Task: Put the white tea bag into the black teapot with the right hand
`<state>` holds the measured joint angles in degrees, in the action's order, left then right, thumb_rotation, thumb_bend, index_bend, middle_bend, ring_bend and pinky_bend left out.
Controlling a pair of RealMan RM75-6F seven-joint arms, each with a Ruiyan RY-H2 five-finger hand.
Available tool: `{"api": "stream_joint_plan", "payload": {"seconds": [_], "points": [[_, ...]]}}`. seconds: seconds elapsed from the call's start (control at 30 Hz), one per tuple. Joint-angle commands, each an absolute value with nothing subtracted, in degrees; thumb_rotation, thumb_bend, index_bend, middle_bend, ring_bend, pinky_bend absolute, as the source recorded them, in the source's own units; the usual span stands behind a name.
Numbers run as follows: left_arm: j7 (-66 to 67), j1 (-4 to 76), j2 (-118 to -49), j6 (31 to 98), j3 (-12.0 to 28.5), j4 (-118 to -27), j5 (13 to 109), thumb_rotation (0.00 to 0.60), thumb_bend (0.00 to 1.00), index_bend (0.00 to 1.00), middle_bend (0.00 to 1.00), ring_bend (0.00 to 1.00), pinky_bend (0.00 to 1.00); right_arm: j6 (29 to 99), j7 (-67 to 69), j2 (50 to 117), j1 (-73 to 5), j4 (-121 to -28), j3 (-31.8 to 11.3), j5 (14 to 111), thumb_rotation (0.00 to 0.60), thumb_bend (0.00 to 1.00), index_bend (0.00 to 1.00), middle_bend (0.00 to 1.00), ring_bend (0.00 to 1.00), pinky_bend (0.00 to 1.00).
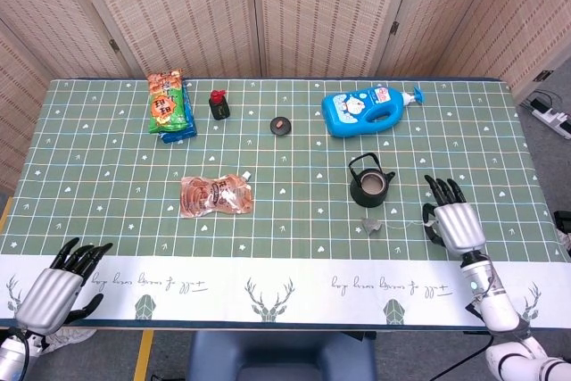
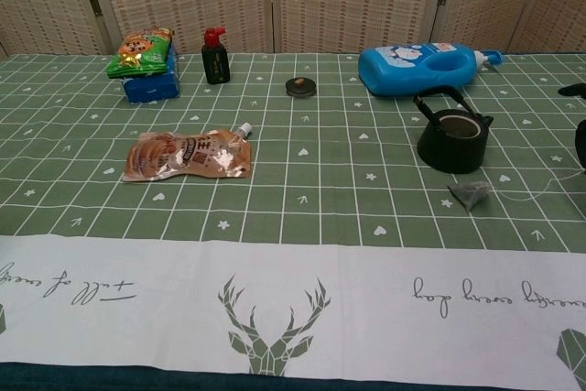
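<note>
Left hand [image 1: 55, 290]: parked at the near edge of the table [image 1: 294, 296], far from the black teapot [image 1: 368, 183] on its left-near side. Fingers spread, nothing in them. Not engaged in the task.

Right hand [image 1: 455, 223]: positioned to the right of the teapot and slightly nearer than it. Fingers appear extended and pointing away from the robot. A thin string runs from the tea bag toward this hand; it is held there, and the chest view shows dark fingertips at the frame edge.

White tea bag [image 1: 372, 225]: lying on the tablecloth just in front of the teapot, close to it but not touching. It appears grey and crumpled in the chest view [image 2: 471, 194].

Black teapot: upright, handle raised, no lid visible, mouth open upward.

Assessment: the tea bag is not yet in the pot. Remaining: lifting the bag by its string, carrying it over the mouth, and releasing it.
</note>
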<state>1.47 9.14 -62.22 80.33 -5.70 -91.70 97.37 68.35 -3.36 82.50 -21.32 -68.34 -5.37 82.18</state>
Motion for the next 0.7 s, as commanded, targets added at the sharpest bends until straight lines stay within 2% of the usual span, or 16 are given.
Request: {"api": "stream_joint_plan", "payload": {"seconds": [0.03,0.13,0.3,0.7], "points": [[1.6,9.2,-62.3,80.2,-5.7,-91.7,97.3,0.6,0.32,0.0,0.14,0.1,0.01,70.8,-8.4,77.5,-22.1,-76.7,-8.0,82.0,0.6,0.43,0.77,0.05,0.05,0.0],[1.7,9.2,-62.3,80.1,-5.7,-91.8,97.3,0.6,0.32,0.0,0.14,0.1,0.02,70.6,-11.8,74.7,-22.9,-82.4,-9.8,80.5,0.6,0.43,0.77,0.05,0.05,0.0],[1.3,9.2,-62.2,80.3,-5.7,-91.8,97.3,0.6,0.32,0.0,0.14,0.1,0.02,69.9,-17.2,71.7,-24.4,-90.2,-12.6,77.3,0.6,0.43,0.77,0.08,0.12,0.0],[-0.1,9.3,-61.7,80.3,-5.7,-91.7,97.3,0.6,0.32,0.0,0.14,0.11,0.02,71.7,-25.7,68.0,-27.2,-100.5,-17.6,71.9,0.6,0.43,0.77,0.08,0.11,0.0]]}}
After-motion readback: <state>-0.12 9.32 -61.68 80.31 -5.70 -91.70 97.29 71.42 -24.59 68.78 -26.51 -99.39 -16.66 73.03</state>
